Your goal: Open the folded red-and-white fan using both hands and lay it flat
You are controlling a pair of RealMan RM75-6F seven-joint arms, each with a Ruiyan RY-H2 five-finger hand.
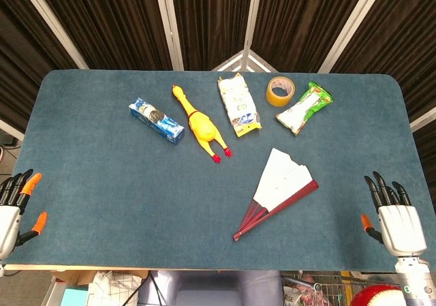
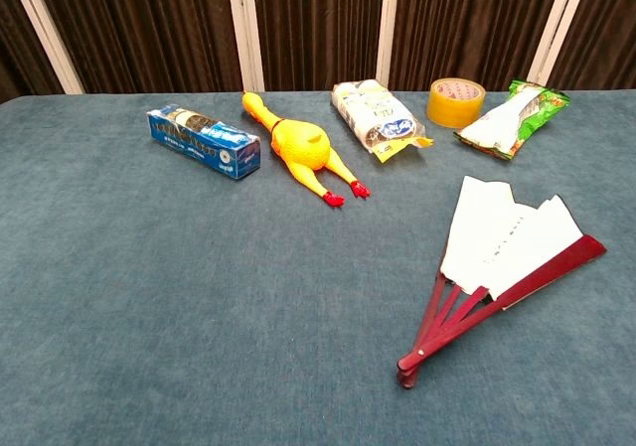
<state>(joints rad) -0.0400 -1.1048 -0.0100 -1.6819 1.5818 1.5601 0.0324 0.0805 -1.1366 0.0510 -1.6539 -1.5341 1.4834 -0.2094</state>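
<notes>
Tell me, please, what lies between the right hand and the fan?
Nothing: in the head view only bare blue table separates the right hand from the fan.

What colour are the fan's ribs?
Dark red, below a white leaf; the fan shows best in the chest view.

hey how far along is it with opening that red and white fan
Partly done at best: the fan lies on the table only partly spread, its white leaf in a narrow wedge. Nothing is in hand; the left hand and right hand sit open at the near edge. Left: spread it fully and lay it flat.
</notes>
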